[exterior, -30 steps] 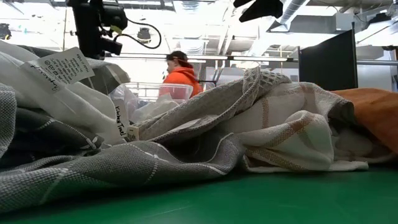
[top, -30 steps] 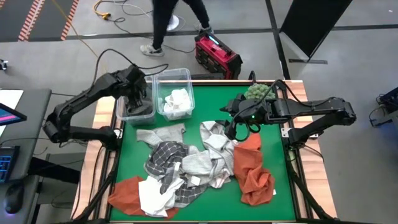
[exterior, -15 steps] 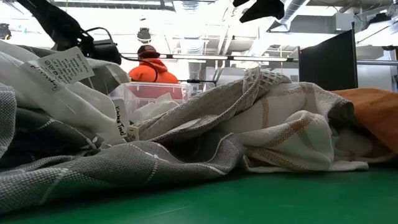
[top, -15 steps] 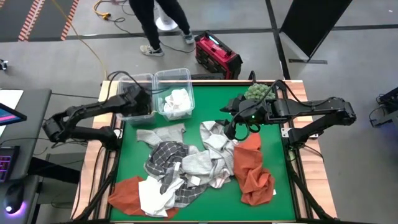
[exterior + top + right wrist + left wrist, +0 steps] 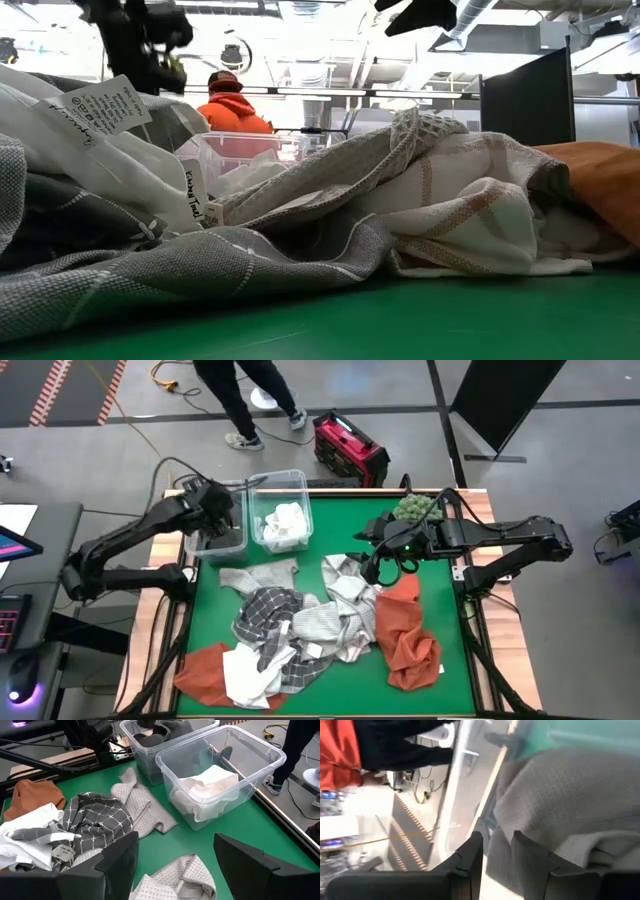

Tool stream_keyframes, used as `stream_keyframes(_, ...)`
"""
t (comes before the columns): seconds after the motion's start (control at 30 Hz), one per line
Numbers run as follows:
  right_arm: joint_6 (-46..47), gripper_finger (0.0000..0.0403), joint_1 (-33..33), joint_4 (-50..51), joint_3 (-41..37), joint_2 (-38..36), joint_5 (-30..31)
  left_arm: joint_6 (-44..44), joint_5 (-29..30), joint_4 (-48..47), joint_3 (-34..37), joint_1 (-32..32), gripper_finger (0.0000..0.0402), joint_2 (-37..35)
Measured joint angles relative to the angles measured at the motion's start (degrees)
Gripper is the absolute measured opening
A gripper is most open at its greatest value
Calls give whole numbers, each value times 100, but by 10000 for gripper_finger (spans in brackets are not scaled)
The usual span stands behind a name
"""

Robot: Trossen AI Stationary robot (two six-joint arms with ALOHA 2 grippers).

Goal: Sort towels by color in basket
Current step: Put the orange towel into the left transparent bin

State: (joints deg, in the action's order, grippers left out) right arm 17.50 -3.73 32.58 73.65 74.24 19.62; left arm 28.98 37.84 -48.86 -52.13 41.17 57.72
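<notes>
A: Left gripper (image 5: 222, 523)?
B: Above the left clear bin (image 5: 217, 545), fingers (image 5: 470, 855) narrowly apart, grey towel between them.
A: Right gripper (image 5: 378, 567)?
B: Jaws spread wide, empty, hovering by the far end of the towel pile (image 5: 300, 625) on the green mat (image 5: 205, 620).
A: Other towels?
B: White towel (image 5: 207, 787) in the second bin (image 5: 260, 752), beside the first. Rust-orange towel (image 5: 408, 635) just beside the right gripper; another orange one (image 5: 200, 668) at the near left corner.

Green table (image 5: 320, 545): two clear bins (image 5: 278, 510) upper left, towels (image 5: 300, 625) heaped centre, green ball (image 5: 415, 507) upper right.
</notes>
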Motion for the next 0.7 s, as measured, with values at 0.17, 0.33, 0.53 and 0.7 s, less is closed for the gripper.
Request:
stream_keyframes(0.17, -16, 285, 34, 95, 0, 6, -22, -1077, -1438, -553, -656, 2, 93, -465)
stream_keyframes(0.33, 1, 285, 234, 747, 11, 221, -705, -2511, -3007, -588, -761, -148, 93, -893)
stream_keyframes(0.53, -267, 285, 264, 1755, 7, 891, -1388, -4497, -3309, -336, -761, -847, 93, -1059)
stream_keyframes(0.7, -406, 285, 65, 2725, 0, 1184, -2395, -4854, -3237, -139, -935, -1483, 93, -1036)
